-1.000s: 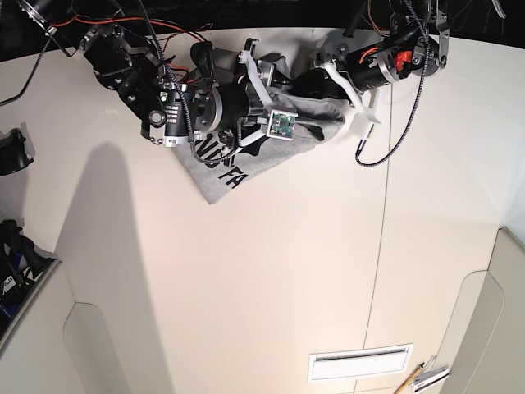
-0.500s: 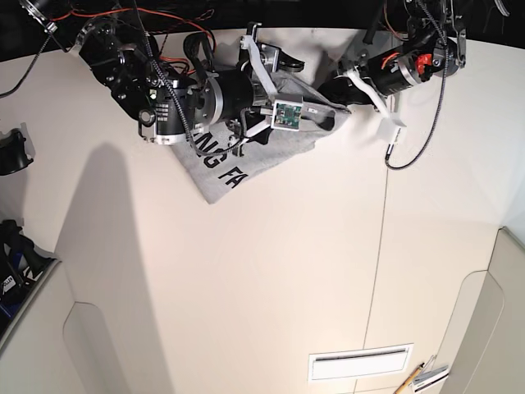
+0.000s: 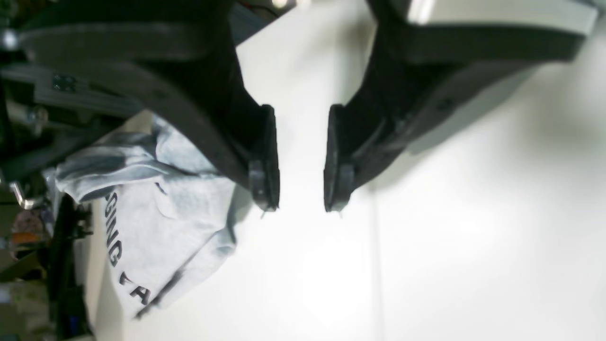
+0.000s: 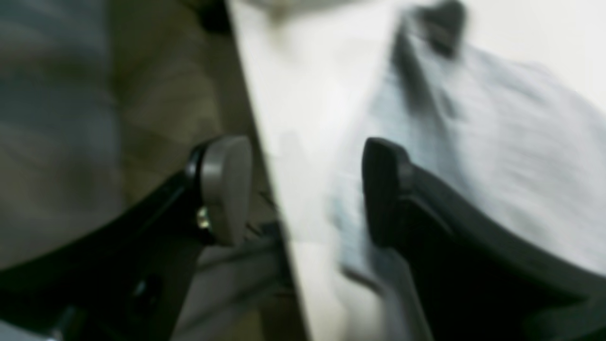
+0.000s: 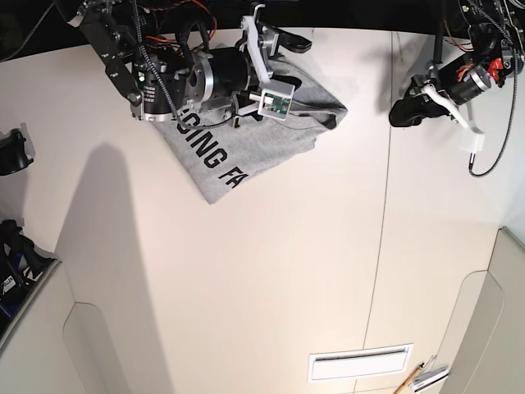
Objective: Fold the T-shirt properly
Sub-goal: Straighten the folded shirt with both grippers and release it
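The grey T-shirt (image 5: 246,144) lies at the far side of the table, lettering up, its right part folded over toward the corner. My right gripper (image 5: 275,34) is open at the shirt's far edge; in the blurred right wrist view it (image 4: 303,189) straddles the table edge, with one finger (image 4: 383,199) over the T-shirt (image 4: 497,156). My left gripper (image 5: 402,111) hovers open over bare table to the right of the shirt. The left wrist view shows this gripper (image 3: 299,207) with nothing between its fingers and the T-shirt (image 3: 161,222) off to one side.
A seam (image 5: 384,213) runs down the white table. A white slotted plate (image 5: 358,361) and a pencil with papers (image 5: 422,377) lie near the front right. A dark object (image 5: 12,152) sits at the left edge, and cables hang around both arms.
My left gripper let go of the shirt and swung away to the right. My right arm pulled back toward the far edge. The shirt has settled flatter on the table.
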### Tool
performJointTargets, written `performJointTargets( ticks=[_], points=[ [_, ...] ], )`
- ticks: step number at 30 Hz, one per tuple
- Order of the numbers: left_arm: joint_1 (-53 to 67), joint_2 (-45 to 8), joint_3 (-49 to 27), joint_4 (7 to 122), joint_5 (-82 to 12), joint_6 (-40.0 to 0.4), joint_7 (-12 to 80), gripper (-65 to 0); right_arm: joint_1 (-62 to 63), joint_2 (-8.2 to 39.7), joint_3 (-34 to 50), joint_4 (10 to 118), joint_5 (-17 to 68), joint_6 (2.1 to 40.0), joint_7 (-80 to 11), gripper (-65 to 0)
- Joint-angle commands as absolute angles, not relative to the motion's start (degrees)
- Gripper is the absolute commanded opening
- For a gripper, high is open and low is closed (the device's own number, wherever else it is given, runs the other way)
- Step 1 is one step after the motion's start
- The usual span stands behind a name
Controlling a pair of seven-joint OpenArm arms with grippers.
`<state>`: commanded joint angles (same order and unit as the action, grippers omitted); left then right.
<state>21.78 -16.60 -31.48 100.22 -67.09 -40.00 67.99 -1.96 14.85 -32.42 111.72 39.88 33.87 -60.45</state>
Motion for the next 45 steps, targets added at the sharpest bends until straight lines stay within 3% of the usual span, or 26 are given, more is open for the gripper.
performJointTargets(
  ticks=[5, 10, 13, 18, 19, 22, 25, 29, 36, 45],
  points=[
    [21.8, -18.8, -34.2, 100.2, -68.4, -40.0, 68.0, -47.6, -2.9, 9.6, -32.4, 111.8, 40.6, 33.9, -60.5, -27.9],
    [21.8, -19.1, -35.3, 100.2, -70.1, -40.0, 69.1, -47.6, -1.5, 6.6, -30.3, 112.9, 33.8, 33.2, -60.4, -27.9],
    [21.8, -19.1, -35.3, 100.2, -71.0, -40.0, 69.7, -47.6, -0.4, 6.6, -24.5, 112.9, 33.8, 33.2, -60.4, -27.9],
    [21.8, -19.0, -35.3, 100.2, -71.0, -40.0, 69.7, -47.6, -0.1, 6.7, -7.7, 112.9, 33.9, 33.2, -60.4, -29.1],
    [21.8, -19.0, -35.3, 100.2, -71.0, -40.0, 69.7, -47.6, -0.1, 6.7, -4.4, 112.9, 33.9, 33.2, -60.4, -35.2],
    [21.8, -19.0, -35.3, 100.2, -71.6, -40.0, 69.7, -47.6, -0.2, 7.0, 3.9, 112.8, 34.7, 33.2, -60.5, -65.0],
    [21.8, -19.0, -35.3, 100.2, -72.4, -40.0, 69.7, -47.6, -1.3, 9.3, 7.8, 112.7, 35.9, 33.3, -60.5, -65.0],
    [21.8, -19.0, -35.3, 100.2, -72.4, -40.0, 69.7, -47.6, -5.1, 12.3, 7.7, 112.3, 39.3, 34.5, -60.5, -65.0],
    [21.8, -19.0, -35.3, 100.2, -73.1, -40.0, 69.7, -47.6, -10.0, 12.4, 2.7, 109.7, 43.0, 34.7, -60.1, -65.0],
    [21.8, -19.1, -35.3, 100.2, -73.1, -40.0, 69.7, -47.6, -16.5, 12.3, -18.9, 109.7, 44.1, 34.7, -60.5, -65.0]
  ],
)
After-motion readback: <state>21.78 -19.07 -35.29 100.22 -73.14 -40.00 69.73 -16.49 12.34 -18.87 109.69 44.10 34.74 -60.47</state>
